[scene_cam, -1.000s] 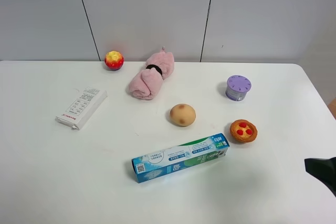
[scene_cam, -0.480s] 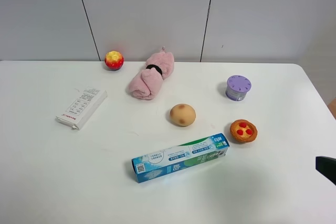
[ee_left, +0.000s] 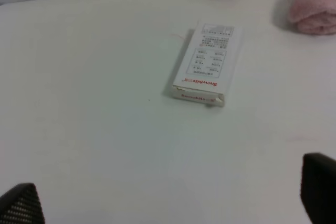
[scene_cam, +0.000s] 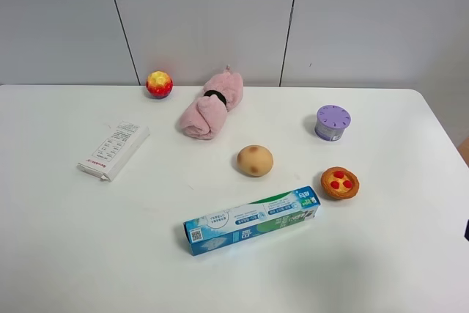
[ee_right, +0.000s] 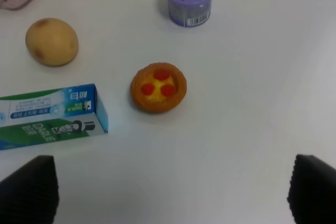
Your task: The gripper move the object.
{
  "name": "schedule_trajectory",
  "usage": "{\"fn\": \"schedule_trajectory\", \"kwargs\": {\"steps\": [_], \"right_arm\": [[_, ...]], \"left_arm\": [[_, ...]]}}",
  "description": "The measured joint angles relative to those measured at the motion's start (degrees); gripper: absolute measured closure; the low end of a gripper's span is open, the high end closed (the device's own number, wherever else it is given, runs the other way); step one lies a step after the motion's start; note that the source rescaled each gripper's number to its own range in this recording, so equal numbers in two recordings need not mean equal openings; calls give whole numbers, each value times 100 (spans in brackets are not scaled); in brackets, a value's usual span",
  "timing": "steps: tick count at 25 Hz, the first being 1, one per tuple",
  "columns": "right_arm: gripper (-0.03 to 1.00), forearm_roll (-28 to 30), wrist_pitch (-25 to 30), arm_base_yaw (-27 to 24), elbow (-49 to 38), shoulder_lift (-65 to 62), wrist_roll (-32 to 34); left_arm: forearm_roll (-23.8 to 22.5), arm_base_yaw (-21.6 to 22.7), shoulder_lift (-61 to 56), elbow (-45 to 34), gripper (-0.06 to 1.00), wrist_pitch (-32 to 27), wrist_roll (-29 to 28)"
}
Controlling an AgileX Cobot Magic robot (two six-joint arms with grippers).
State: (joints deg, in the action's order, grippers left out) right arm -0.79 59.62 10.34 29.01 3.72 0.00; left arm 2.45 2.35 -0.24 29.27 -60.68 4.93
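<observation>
White counter [scene_cam: 410,254] carries all items. The toothpaste box [scene_cam: 251,220] lies near the front edge; its print is too small to read. The white carton [ee_left: 206,64], red "Snowhite"-like lettering legible only from the left wrist. The tart [ee_right: 158,87] sits just beside the toothpaste box end, untouched. Right hand [ee_right: 170,192] spread wide, empty, as is left hand [ee_left: 168,205].

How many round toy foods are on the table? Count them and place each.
3. The red-and-yellow ball sits at the back left by the wall, the tan bun near the middle, and the tart to the bun's right, beside the toothpaste box. None looks hidden.
</observation>
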Motion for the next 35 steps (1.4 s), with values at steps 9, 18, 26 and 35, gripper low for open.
{"fn": "schedule_trajectory", "kwargs": {"steps": [9, 18, 26, 35], "right_arm": [[26, 23, 120, 0, -124, -384, 70], [26, 23, 120, -17, -129, -384, 82], [26, 23, 120, -515, -129, -384, 113], [26, 23, 120, -939, -129, -384, 113]], "left_arm": [[0, 0, 0, 0, -6, 0, 0], [0, 0, 0, 0, -6, 0, 0], [0, 0, 0, 0, -6, 0, 0], [0, 0, 0, 0, -6, 0, 0]]}}
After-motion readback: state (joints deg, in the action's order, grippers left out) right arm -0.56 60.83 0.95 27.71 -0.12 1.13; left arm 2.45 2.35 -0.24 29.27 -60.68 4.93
